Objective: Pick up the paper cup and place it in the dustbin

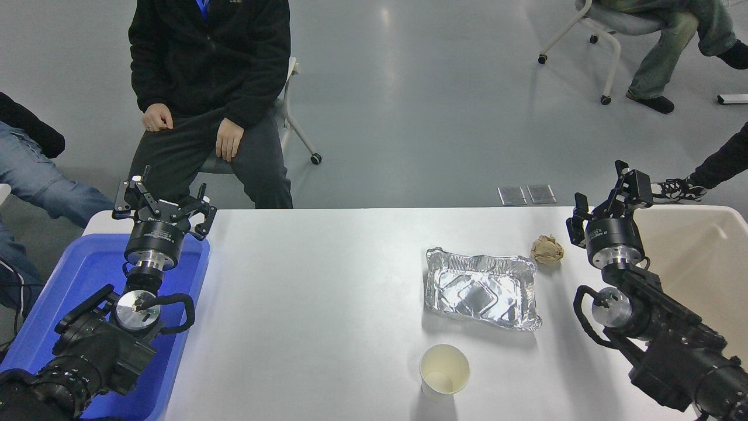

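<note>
Right gripper [608, 197] spread, empty, raised beside the dustbin [737, 217]; paper cup [445, 371] upright, well apart to its near-left past the foil tray [481, 287]; risk: thin cup wall may crush or tip under an off-centre pinch; left gripper [162, 202] parked.

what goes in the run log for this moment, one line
cup upright on table, untouched | right gripper open, beside dustbin | left gripper open, parked over blue bin
</note>
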